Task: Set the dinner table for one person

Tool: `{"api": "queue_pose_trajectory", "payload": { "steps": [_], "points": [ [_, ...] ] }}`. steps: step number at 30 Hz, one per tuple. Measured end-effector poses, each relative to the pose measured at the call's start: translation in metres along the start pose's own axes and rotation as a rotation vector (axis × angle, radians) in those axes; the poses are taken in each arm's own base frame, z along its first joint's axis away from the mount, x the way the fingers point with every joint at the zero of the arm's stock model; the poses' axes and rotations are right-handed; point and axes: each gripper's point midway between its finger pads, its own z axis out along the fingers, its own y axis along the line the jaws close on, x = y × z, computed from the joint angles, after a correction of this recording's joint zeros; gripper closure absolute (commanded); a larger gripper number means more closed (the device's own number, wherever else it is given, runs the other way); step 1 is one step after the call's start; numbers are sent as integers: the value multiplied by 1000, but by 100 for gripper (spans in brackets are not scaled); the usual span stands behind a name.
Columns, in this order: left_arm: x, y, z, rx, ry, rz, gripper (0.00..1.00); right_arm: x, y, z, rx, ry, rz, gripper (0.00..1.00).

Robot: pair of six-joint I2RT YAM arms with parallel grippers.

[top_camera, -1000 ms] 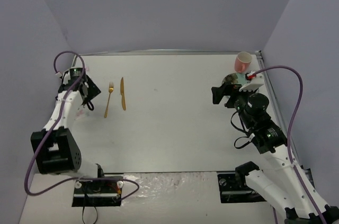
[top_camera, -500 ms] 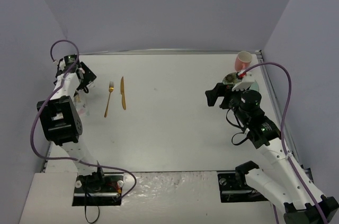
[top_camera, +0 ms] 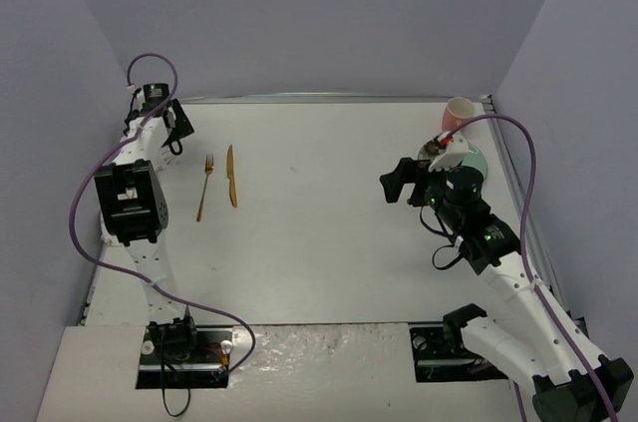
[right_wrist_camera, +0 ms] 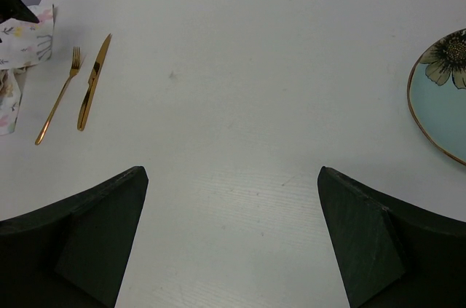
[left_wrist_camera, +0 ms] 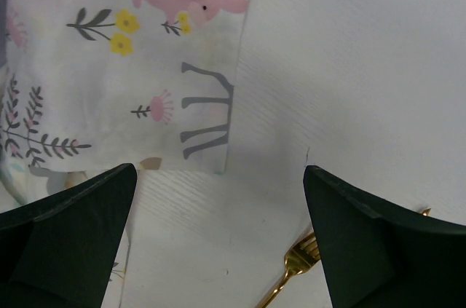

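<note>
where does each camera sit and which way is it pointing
Top external: high above and behind the robot, looking down on the whole table; the left gripper and right gripper both show, open.
Left wrist: on the left wrist, aimed down at the flowered placemat and the fork tines; its two dark fingers frame the bottom.
Right wrist: on the right wrist, facing across the table towards fork and knife, plate at the right edge; its own fingers show at the bottom.
Shared: the fork appears in all three views.
</note>
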Motion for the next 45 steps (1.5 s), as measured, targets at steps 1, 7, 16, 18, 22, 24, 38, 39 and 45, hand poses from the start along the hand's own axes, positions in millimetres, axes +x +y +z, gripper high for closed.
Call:
{"api": "queue_pose_trajectory", "payload": {
  "steps": [1, 7, 16, 18, 22, 24, 38, 39, 45],
  "points": [
    [2, -5, 4, -1, 5, 16, 5, 0, 0, 0, -3, 1, 0, 0],
    [22, -12, 33, -35, 67, 67, 11, 1, 2, 0, -13, 2, 3, 0],
    [35, -6, 55, -58, 121, 65, 15, 2, 3, 0, -19, 6, 7, 0],
    [36, -5, 55, -51, 129, 60, 17, 2, 3, 0, -20, 6, 8, 0],
    [37, -2, 56, -40, 145, 47, 17, 3, 3, 0, -20, 7, 9, 0],
    [38, 2, 56, -39, 153, 36, 18, 3, 3, 1, -20, 7, 9, 0],
    [41, 8, 60, -12, 162, -9, 54, 5, 3, 0, -20, 6, 11, 0],
    [41, 8, 60, -11, 162, -10, 57, 5, 3, 0, -20, 7, 11, 0],
    [42, 8, 61, 3, 164, -18, 98, 7, 2, -1, -21, 6, 13, 0]
  ]
}}
